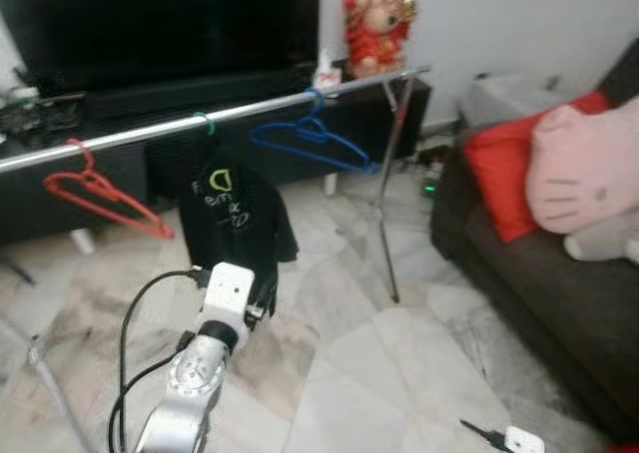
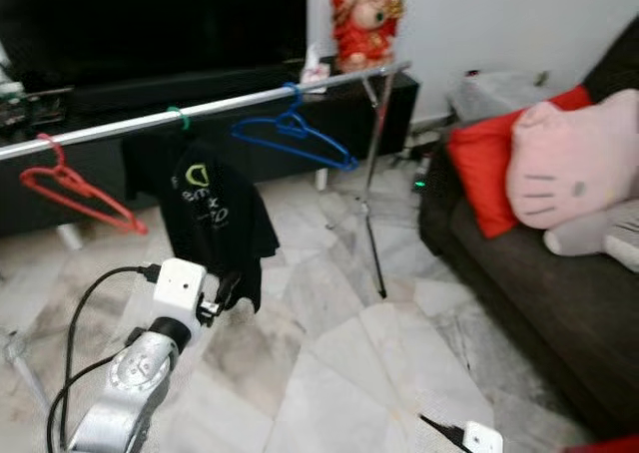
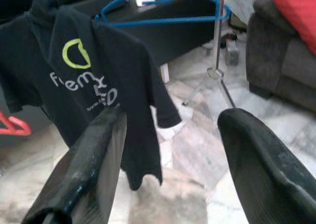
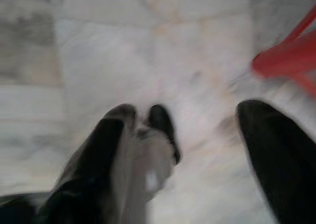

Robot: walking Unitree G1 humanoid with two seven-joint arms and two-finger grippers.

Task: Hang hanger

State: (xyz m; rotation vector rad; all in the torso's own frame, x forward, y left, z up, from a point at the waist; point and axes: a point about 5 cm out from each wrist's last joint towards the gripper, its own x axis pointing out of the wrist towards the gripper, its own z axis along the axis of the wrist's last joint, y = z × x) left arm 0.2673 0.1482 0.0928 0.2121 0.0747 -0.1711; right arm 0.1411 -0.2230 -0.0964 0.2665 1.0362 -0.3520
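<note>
Here the left gripper [image 3: 170,150], fingers spread and empty, faces the black shirt [image 1: 235,219] hanging on the rail [image 1: 150,131].

Head cams look down at rack [image 1: 215,117]; L wrist cam near shirt [image 3: 98,81], R at floor [image 4: 148,46]

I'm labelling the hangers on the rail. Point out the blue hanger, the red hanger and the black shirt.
blue hanger [image 1: 334,146]: left eye view, its sloping lower arm.
red hanger [image 1: 120,210]: left eye view, its lower arm.
black shirt [image 3: 84,81]: left wrist view, the printed chest.

right hand [image 4: 197,150] spread, blurred marble floor [image 4: 148,46]
</note>
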